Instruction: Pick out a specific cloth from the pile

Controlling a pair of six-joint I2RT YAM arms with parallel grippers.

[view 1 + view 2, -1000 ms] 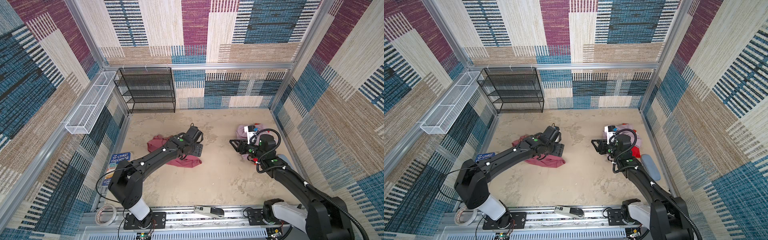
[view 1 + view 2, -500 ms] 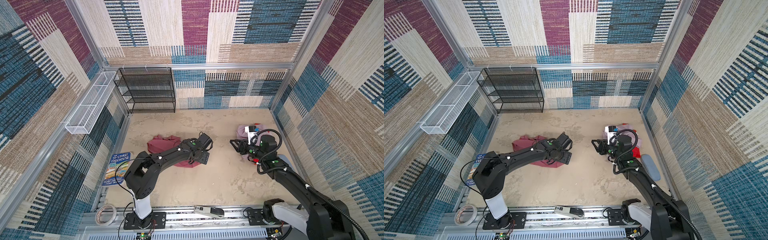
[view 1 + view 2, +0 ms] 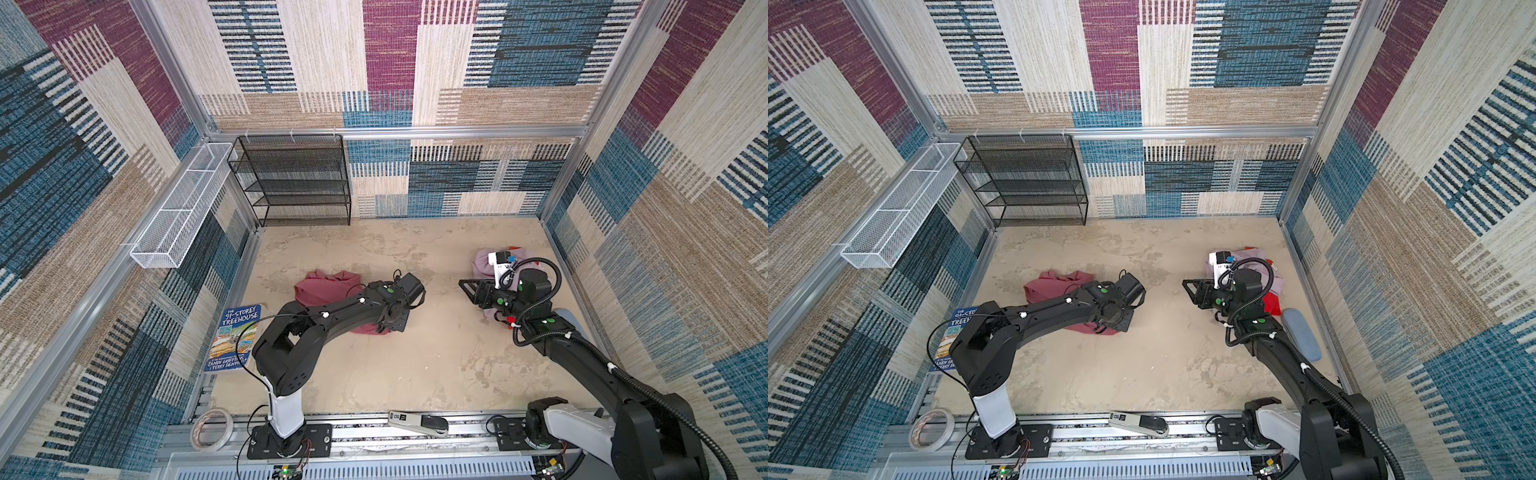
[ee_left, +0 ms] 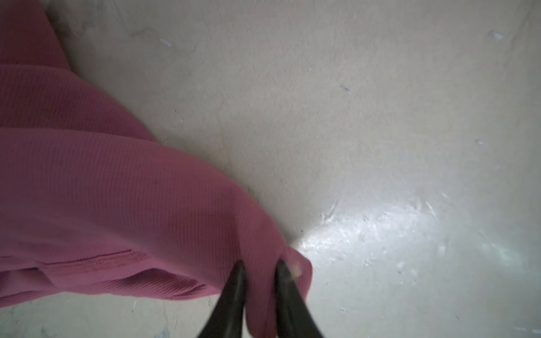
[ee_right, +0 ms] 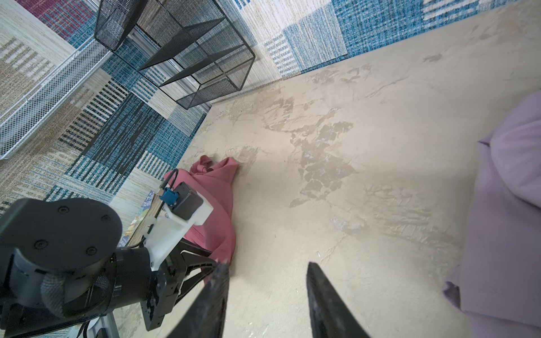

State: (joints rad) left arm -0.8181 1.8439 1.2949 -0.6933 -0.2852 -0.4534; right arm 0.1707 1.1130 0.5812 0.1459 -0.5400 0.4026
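Observation:
The cloth (image 3: 322,286) (image 3: 1054,286), dusty rose and ribbed, lies crumpled left of the floor's middle, apart from the pile. My left gripper (image 3: 384,329) (image 3: 1115,329) is down at its near right edge. In the left wrist view the gripper (image 4: 259,264) is shut on a fold of the cloth (image 4: 117,190). The pile (image 3: 482,266) sits at the right, a pale lilac-pink cloth (image 3: 1273,282) (image 5: 512,204) over a bright red one (image 3: 1273,303). My right gripper (image 3: 463,284) (image 5: 268,266) hangs open and empty in front of the pile, pointing at the cloth (image 5: 216,204).
A black mesh shelf (image 3: 299,183) stands at the back wall, and a white wire basket (image 3: 183,208) hangs on the left wall. A book (image 3: 235,336) lies at the left edge. Tape (image 3: 211,428) and a stapler (image 3: 417,422) rest on the front rail. A blue-grey pad (image 3: 1302,334) lies by the right wall.
My left arm has come down onto the cloth, and its jaws have closed on the cloth's near right edge. The right arm has not moved.

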